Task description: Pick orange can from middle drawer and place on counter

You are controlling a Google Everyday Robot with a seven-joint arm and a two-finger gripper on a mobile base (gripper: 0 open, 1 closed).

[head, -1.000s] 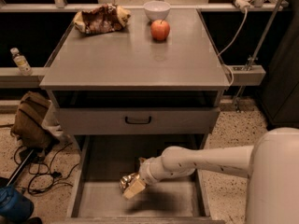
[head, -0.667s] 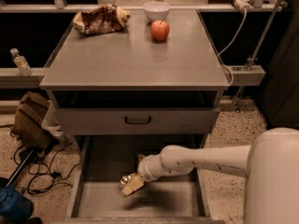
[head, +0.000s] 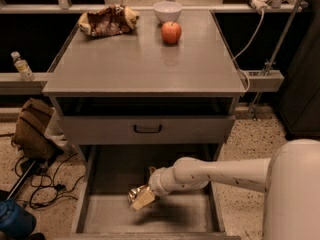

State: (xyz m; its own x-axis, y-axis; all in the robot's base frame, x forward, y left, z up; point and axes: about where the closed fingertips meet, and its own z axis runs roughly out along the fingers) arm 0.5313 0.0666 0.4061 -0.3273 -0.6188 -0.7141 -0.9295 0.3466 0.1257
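Observation:
The orange can (head: pixel 134 193) shows as a small crinkled golden lump low in the open middle drawer (head: pixel 100 215), left of its centre. My gripper (head: pixel 141 199) is down inside the drawer, right at the can and partly covering its near side. The white arm reaches to it from the lower right. The counter (head: pixel 145 69) is the broad grey top of the cabinet, above and behind the drawer.
On the counter's far end lie a brown-and-yellow snack bag (head: pixel 107 20), a white bowl (head: pixel 167 10) and a red apple (head: pixel 171 32). A shut drawer front with a black handle (head: pixel 147 129) sits above the open drawer. A bag (head: pixel 32 129) and cables lie on the floor at left.
The arm has hardly moved over the drawer. The can and gripper stay at almost the same spot.

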